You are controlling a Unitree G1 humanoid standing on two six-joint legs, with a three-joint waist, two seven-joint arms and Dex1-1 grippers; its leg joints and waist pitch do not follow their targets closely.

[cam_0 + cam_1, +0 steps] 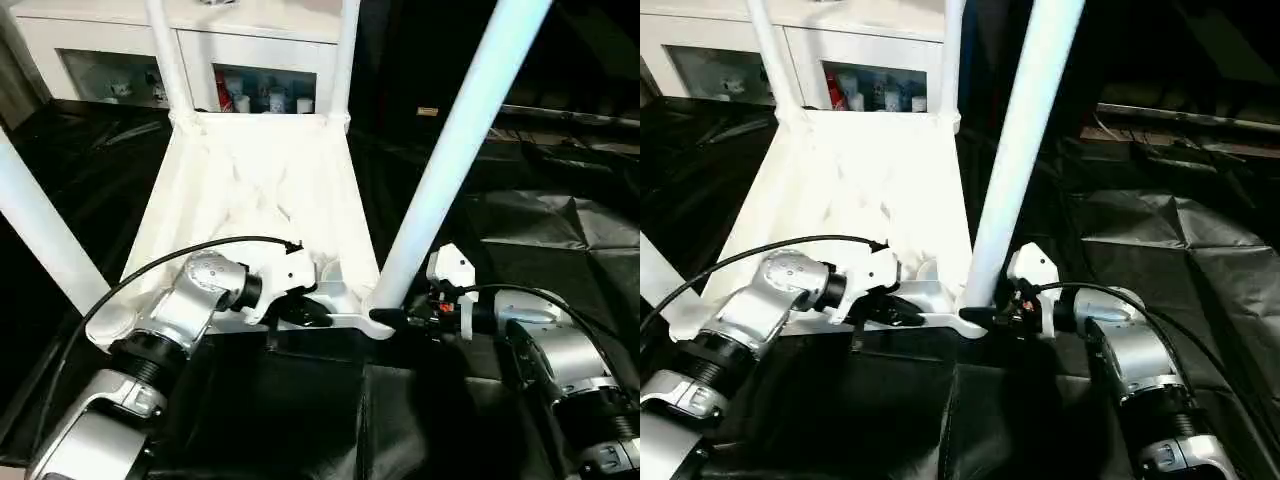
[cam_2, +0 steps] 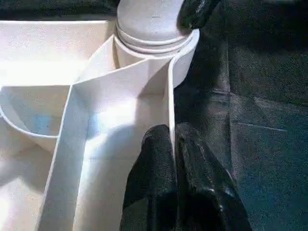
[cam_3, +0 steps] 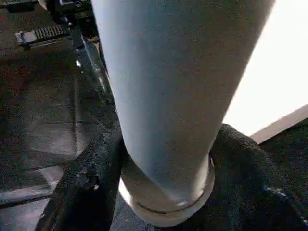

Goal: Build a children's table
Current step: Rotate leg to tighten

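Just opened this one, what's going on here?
A humanoid robot is assembling a white plastic children's table. The tabletop lies upside down on a dark floor, with all four legs standing in its corners. The right gripper clasps the base of the near right leg at its socket. The left gripper, shut, pinches the tabletop's rim beside that corner.
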